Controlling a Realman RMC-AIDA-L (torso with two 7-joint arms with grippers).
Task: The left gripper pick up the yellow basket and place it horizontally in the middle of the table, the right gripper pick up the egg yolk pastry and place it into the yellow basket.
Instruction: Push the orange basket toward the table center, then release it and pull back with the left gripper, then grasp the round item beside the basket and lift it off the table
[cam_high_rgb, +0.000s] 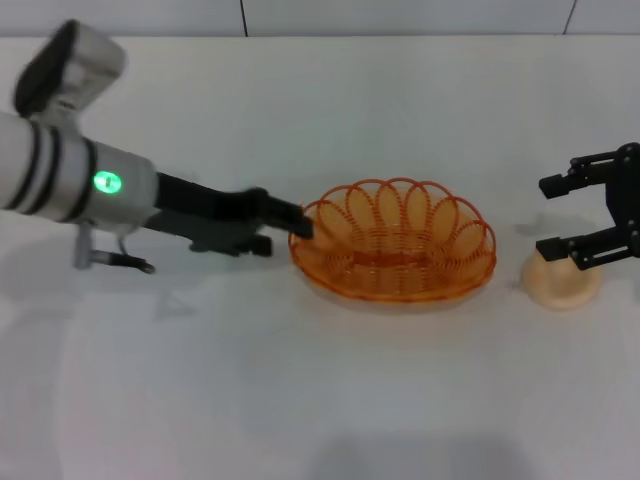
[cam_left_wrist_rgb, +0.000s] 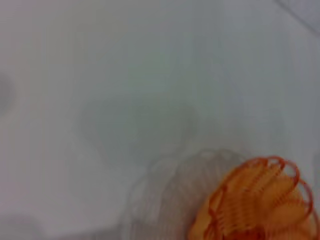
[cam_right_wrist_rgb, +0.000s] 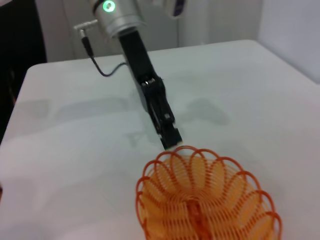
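Note:
The yellow basket (cam_high_rgb: 395, 245) lies flat on the white table (cam_high_rgb: 320, 400), near the middle, and is empty. The left gripper (cam_high_rgb: 298, 224) reaches in from the left on its white banded arm, with its tip at the basket's left rim. The right wrist view shows that tip (cam_right_wrist_rgb: 171, 139) touching the basket's rim (cam_right_wrist_rgb: 200, 195). An end of the basket shows in the left wrist view (cam_left_wrist_rgb: 255, 205). The egg yolk pastry (cam_high_rgb: 562, 282) sits on the table right of the basket. The right gripper (cam_high_rgb: 560, 216) is open just above the pastry's far side.
The table's far edge meets a grey wall (cam_high_rgb: 400, 15) at the back. A thin cable (cam_high_rgb: 120, 262) hangs below the left arm. White table surface extends in front of the basket.

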